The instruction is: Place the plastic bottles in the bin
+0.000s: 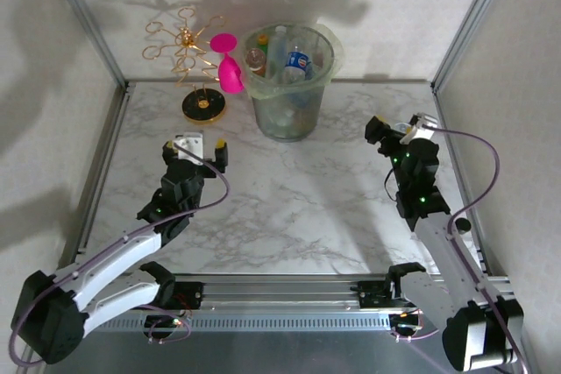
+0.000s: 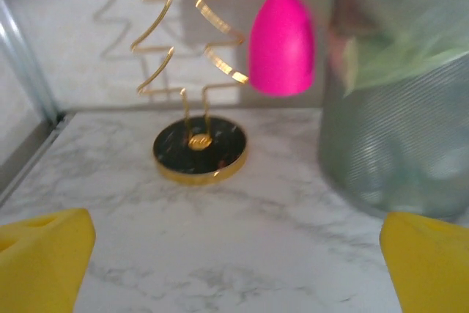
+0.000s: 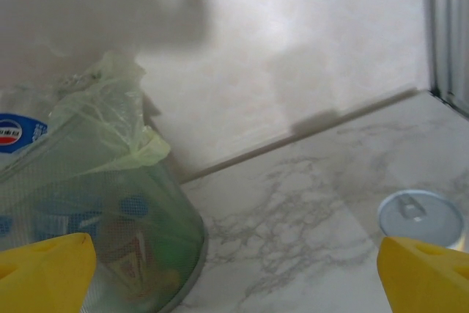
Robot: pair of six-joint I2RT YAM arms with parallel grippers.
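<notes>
Scanning left to right. Left gripper (image 1: 196,144) hovers over bare marble, jaws wide, nothing between its yellow fingertips (image 2: 45,254). Ahead of it are the gold wire stand (image 1: 195,59) and the pink goblet (image 1: 229,66), bowl down; neither is part of the task. Centre-back: bin (image 1: 282,118) stands upright near the rear wall, with the plastic bottles (image 1: 296,63) piled inside up to the rim, a blue-labelled one on top. Right gripper (image 1: 399,133) is likewise wide and empty, well apart from the bin. Small metal can (image 3: 419,216) sits on the table beside one of its fingertips.

Judgement: no loose bottle shows on the tabletop (image 1: 298,208), but the can is still there, so the task looks unfinished.

Unclear:
- Bottle count, through the translucent, blurred bin wall.
- Can's lower edge, cut off by the fingertip.
- Table under the arms, hidden.
</notes>
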